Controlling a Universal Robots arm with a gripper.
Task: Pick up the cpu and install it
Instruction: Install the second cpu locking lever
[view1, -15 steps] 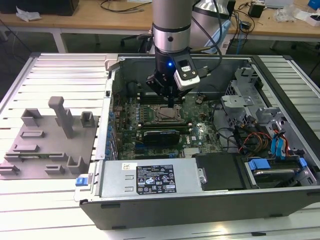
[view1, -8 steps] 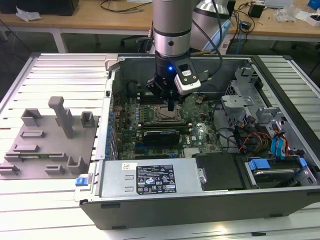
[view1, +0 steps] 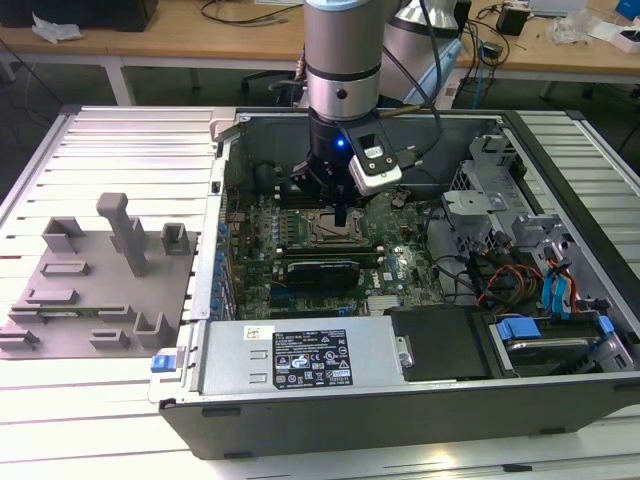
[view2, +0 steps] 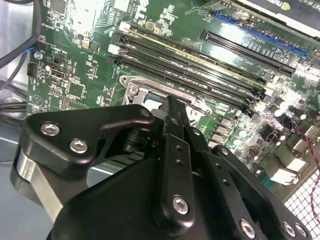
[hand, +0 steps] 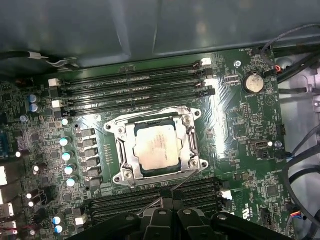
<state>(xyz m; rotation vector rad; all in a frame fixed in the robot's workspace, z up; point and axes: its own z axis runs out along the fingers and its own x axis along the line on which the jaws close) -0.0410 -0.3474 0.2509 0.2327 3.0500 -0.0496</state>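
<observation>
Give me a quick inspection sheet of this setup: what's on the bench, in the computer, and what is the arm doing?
Surface: ribbed metal bench carrying an open computer case.
Job's things: cpu lying inside the socket frame on the motherboard.
Clutter: grey fixture block on the exterior view's left.
Grippers: gripper hangs over the socket area, holding nothing visible.
Cables: orange and blue leads by the drive bays; black cable along the arm.
Surroundings: wooden desks behind.

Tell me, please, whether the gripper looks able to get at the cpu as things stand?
Probably not yet: the cpu lies face-up in its socket with the metal frame down over its edges, though the gripper hangs just above the motherboard.
</observation>
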